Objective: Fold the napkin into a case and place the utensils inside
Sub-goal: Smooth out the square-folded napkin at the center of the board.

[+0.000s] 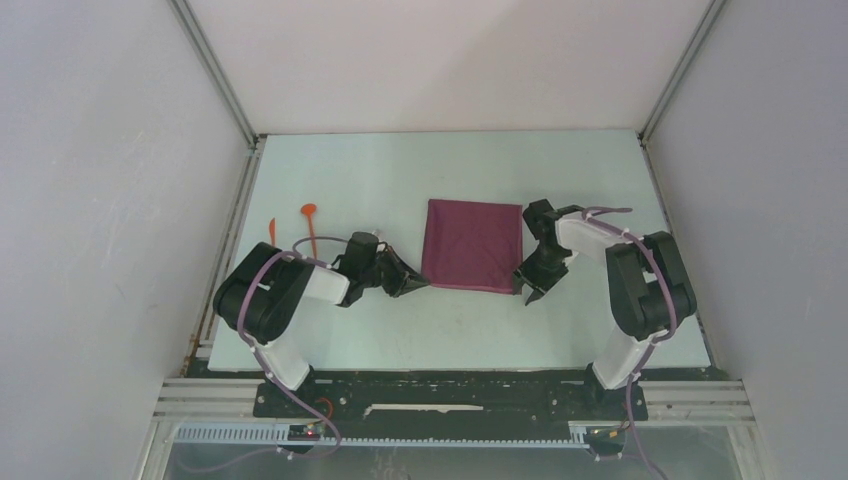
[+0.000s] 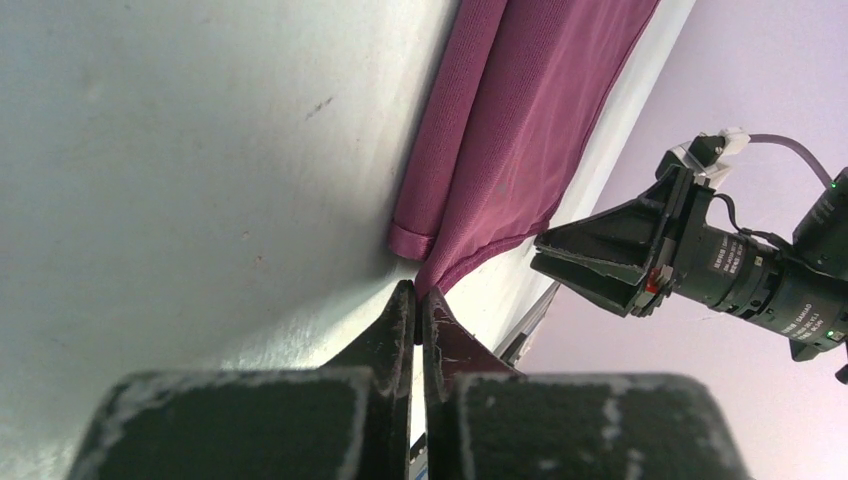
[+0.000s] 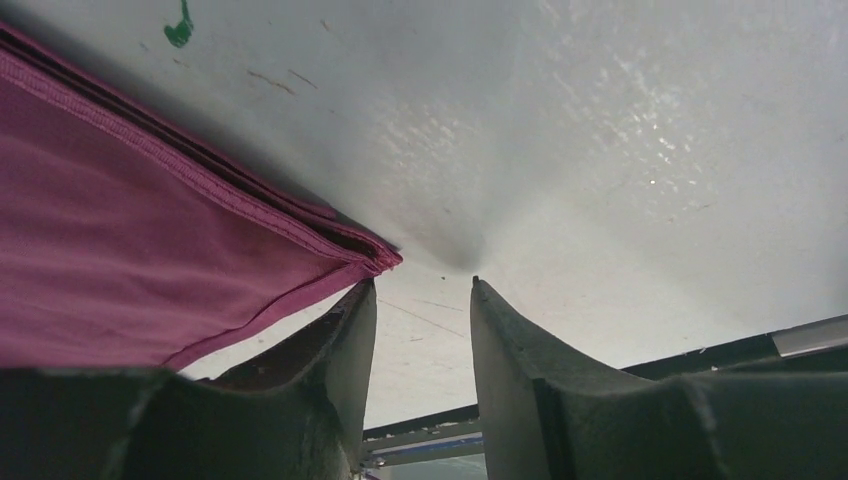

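One table (image 1: 400, 180). One napkin (image 1: 470, 245), folded, flat mid-table. The left gripper (image 1: 418, 284), low and angled inward, jaws closed on its near-left corner. The right gripper (image 1: 532, 293), low, jaws half apart over bare table, near-right corner just beside one finger. Two utensils (image 1: 309, 225), far left, well apart from the napkin.

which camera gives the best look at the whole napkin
The top external view: the napkin lies whole there. The left wrist view shows only part of it, with one corner at the shut tips of the left gripper; the right wrist view only a layered corner beside the open right gripper.
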Motion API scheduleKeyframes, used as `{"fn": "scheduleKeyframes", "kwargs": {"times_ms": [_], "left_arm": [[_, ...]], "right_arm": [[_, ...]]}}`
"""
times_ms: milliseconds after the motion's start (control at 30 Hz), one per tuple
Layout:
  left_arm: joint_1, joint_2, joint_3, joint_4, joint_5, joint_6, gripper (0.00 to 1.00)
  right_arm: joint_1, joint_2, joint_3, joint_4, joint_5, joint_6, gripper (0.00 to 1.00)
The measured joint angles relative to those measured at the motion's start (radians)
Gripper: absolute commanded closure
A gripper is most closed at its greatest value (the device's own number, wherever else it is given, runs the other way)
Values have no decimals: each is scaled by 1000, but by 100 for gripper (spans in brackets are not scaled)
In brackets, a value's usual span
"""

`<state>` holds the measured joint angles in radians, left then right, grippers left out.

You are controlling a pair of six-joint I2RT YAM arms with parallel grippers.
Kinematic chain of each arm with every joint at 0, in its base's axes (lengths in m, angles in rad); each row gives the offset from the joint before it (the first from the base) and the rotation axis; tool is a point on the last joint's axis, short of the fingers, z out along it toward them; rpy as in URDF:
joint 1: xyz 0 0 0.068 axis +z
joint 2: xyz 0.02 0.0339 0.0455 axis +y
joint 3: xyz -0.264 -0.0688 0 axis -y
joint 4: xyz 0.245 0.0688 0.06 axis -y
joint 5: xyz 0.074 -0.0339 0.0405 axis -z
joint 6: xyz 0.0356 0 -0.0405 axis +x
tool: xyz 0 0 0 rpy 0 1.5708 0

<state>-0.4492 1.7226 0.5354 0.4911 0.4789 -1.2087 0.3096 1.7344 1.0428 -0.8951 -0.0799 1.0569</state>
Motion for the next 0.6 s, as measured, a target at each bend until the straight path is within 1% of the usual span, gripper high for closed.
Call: {"fn": "scheduleKeyframes", "kwargs": {"times_ms": [67,167,333,433,600], "left_arm": [[0,0,0,2,0,-3,99],[0,0,0,2,0,-5,99],[0,0,0,2,0,-6,99],[0,1,0,5,1,-7,100],[0,3,0,10,4,-7,100]], "right_arm": [[0,11,4,4,0,0,55],[1,18,16,4,-7,0,54],[14,-26,19,-8,-1,-1,47],[13,-55,25,-13,4,-2,46],[9,-40,39,-3,1,-2,47]]}}
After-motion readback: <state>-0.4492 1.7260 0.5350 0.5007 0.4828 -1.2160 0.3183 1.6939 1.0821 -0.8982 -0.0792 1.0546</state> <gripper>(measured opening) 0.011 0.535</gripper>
